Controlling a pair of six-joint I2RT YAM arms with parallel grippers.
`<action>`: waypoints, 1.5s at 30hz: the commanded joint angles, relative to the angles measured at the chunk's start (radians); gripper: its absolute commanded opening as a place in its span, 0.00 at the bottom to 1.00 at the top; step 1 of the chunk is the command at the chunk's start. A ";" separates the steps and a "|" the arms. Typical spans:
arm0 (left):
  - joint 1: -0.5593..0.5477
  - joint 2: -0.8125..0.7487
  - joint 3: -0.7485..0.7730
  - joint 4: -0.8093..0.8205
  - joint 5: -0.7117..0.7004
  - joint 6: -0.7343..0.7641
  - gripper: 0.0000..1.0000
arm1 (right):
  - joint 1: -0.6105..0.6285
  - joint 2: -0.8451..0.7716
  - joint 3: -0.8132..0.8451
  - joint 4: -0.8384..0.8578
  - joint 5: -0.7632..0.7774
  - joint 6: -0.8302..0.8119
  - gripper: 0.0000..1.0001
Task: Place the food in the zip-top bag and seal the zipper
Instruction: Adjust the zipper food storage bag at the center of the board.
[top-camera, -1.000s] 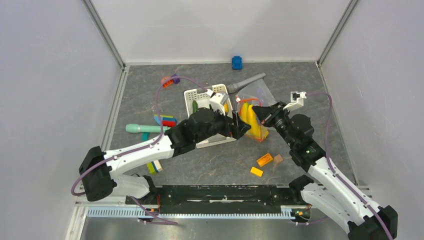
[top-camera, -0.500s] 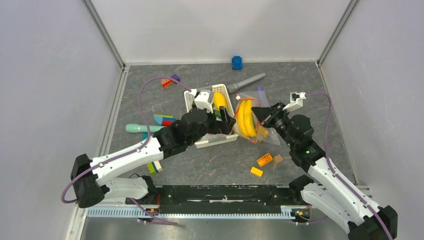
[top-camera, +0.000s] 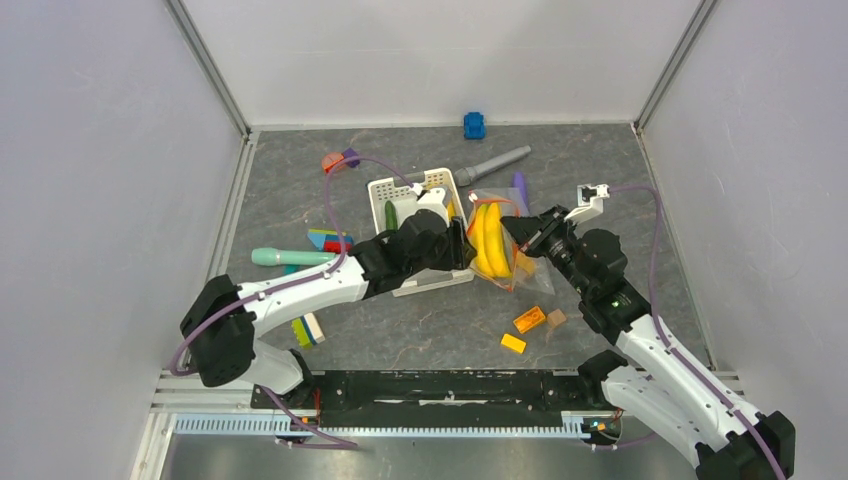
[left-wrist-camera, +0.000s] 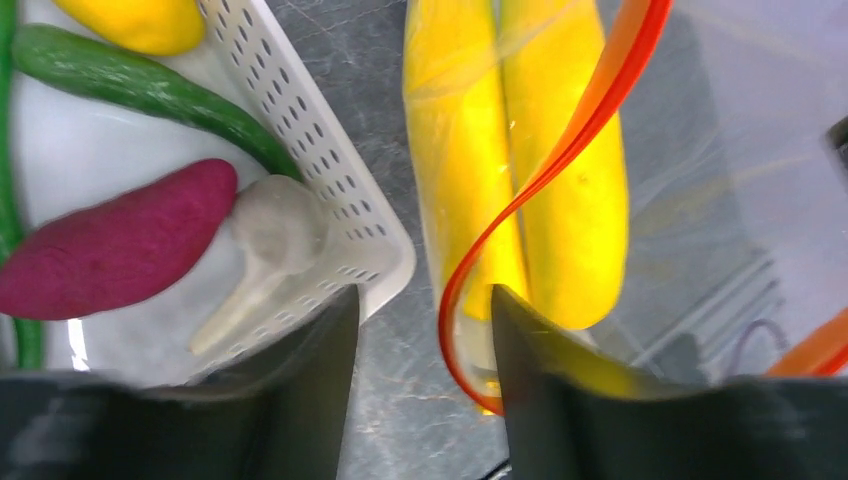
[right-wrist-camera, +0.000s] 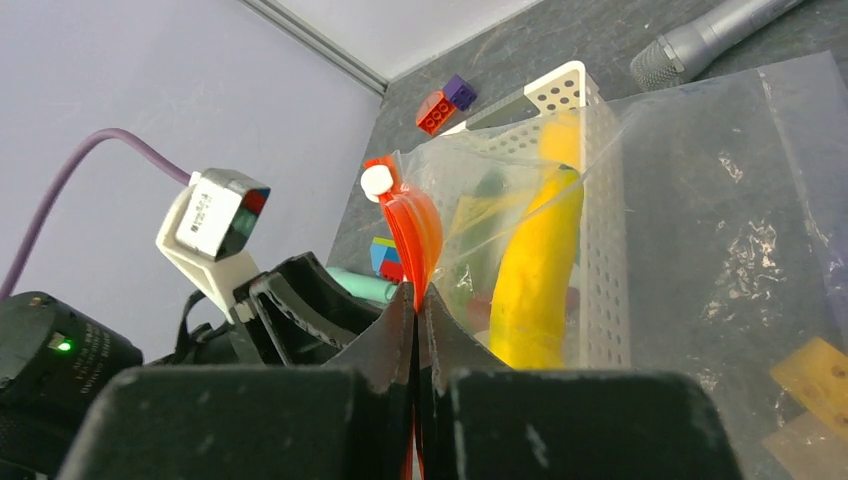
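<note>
The clear zip-top bag (top-camera: 520, 262) lies right of the white basket (top-camera: 405, 186), with two yellow bananas (top-camera: 487, 240) inside it. My right gripper (right-wrist-camera: 413, 300) is shut on the orange-red zipper (right-wrist-camera: 410, 220) and holds the mouth up. My left gripper (left-wrist-camera: 425, 380) hovers open over the gap between basket and bag. A loop of the zipper (left-wrist-camera: 545, 180) curves just inside its right finger (left-wrist-camera: 560, 400), not pinched. In the basket (left-wrist-camera: 330, 150) lie a purple-red sweet potato (left-wrist-camera: 110, 250), a whitish piece (left-wrist-camera: 270, 230), a green cucumber (left-wrist-camera: 140, 85) and a yellow piece (left-wrist-camera: 130, 20).
A grey microphone-like stick (top-camera: 492, 163) and a purple cylinder (top-camera: 519, 185) lie behind the bag. Orange and yellow blocks (top-camera: 529, 320) sit in front of it. A teal cylinder (top-camera: 285, 257) and coloured blocks (top-camera: 330, 240) lie left of the basket. A blue toy (top-camera: 474, 125) is at the back wall.
My left gripper pulled back from the bag's mouth over the basket, then settled beside the bag with narrower jaws. The bananas stay in the bag. My right gripper kept its hold.
</note>
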 joint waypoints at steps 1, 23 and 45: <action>0.001 -0.020 0.057 0.031 0.005 -0.022 0.39 | 0.002 -0.005 0.062 -0.030 0.028 -0.038 0.00; 0.001 -0.020 0.344 -0.022 0.104 0.159 0.02 | 0.002 0.266 0.609 -1.059 0.643 -0.608 0.00; 0.015 -0.092 0.292 -0.220 0.001 0.239 1.00 | 0.002 0.197 0.489 -0.727 0.274 -0.645 0.00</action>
